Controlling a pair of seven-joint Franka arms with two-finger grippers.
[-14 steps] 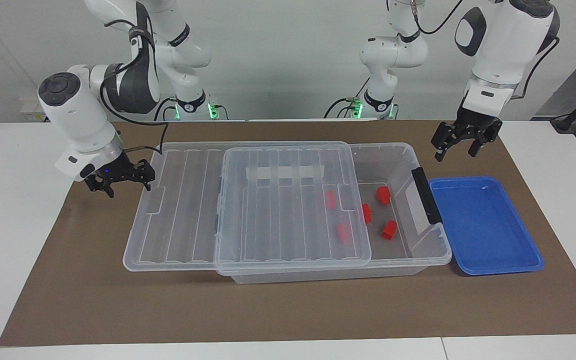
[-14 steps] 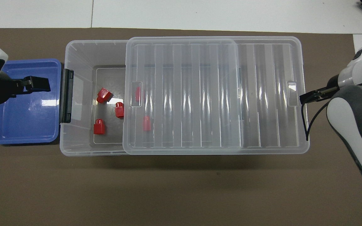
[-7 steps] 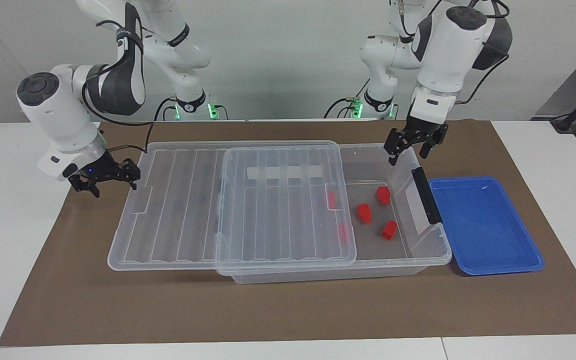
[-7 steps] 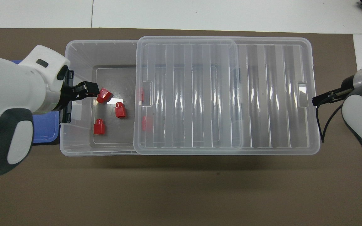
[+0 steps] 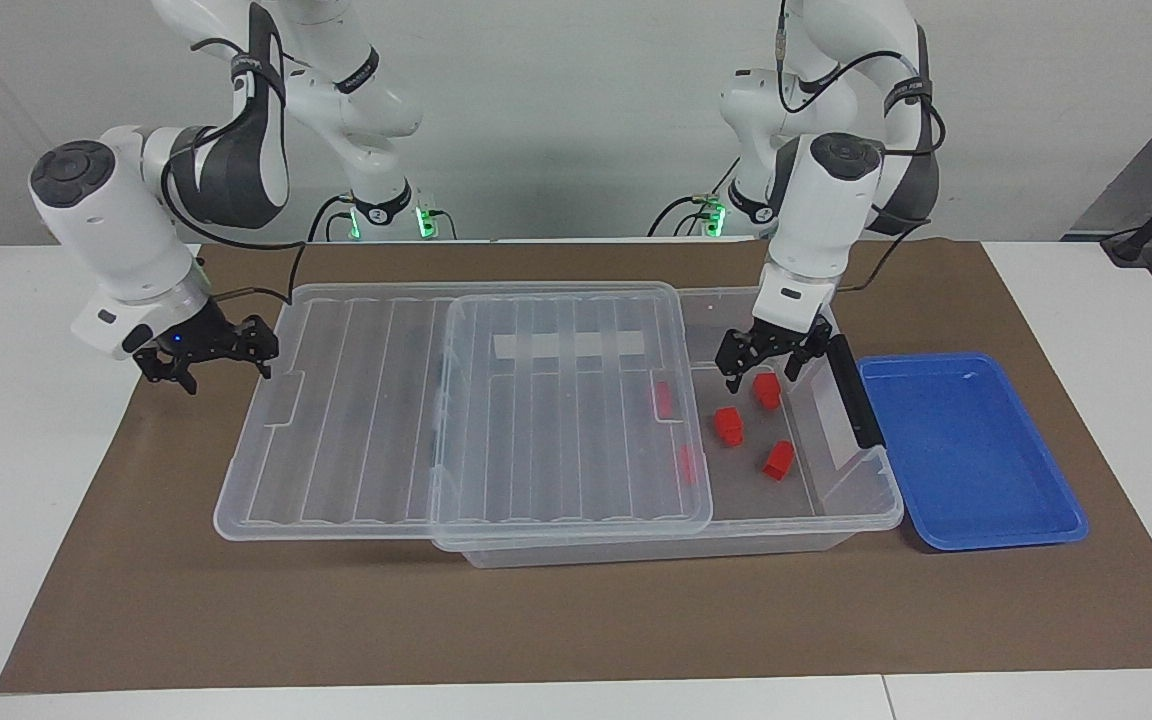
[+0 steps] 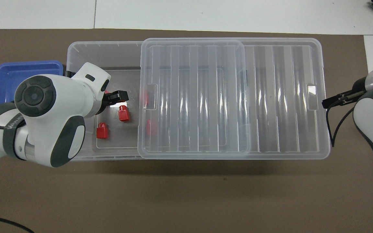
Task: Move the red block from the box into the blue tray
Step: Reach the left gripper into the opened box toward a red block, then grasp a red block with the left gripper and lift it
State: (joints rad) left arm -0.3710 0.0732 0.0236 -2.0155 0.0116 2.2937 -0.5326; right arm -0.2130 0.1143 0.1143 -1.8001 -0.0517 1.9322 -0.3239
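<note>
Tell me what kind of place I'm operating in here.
Probably a robotics lab bench: two white arms mounted at a white table covered by a brown mat, a plain wall, and staged props, a clear box and blue tray.

I can't read any text, label, brand or number from here. The white strip point(image 5: 568, 345) on the lid point(image 5: 456, 410) looks blank to me. The band on the left arm point(image 6: 10, 124) carries small lettering, too small for me to make out.
</note>
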